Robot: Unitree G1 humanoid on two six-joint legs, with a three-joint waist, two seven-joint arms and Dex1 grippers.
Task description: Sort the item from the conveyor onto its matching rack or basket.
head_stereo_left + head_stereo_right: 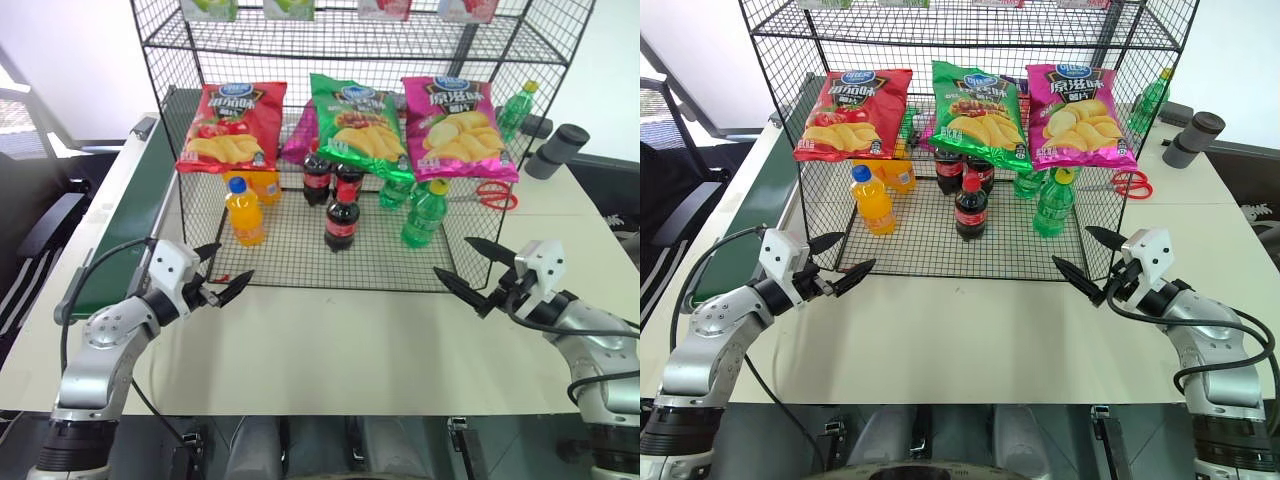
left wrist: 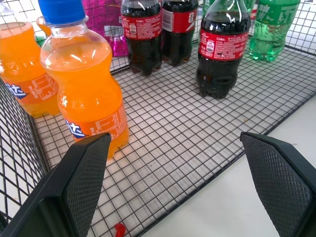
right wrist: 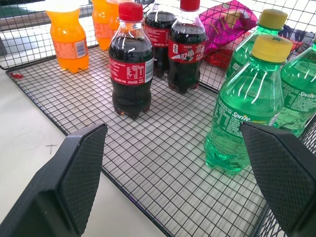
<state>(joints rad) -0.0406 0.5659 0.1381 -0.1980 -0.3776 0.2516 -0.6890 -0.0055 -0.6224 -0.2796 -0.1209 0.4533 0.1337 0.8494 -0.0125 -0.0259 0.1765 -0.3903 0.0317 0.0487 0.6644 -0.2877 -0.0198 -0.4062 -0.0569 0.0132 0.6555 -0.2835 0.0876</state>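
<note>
On the wire rack's (image 1: 290, 262) mesh bottom tier stand three orange soda bottles (image 1: 245, 212), three cola bottles (image 1: 341, 218) mid-tier, and three green bottles (image 1: 424, 214); three crisp bags (image 1: 232, 128) lie above. Left tool (image 1: 222, 274) and right tool (image 1: 470, 266) hover over the table (image 1: 350, 340), jaws wide, empty.

Snacks and soft drinks on display

Three crisp bags (image 1: 232, 125) lay above orange soda bottles (image 1: 244, 212) and green bottles (image 1: 424, 214); red scissors (image 1: 492, 195) rested beside them.
</note>
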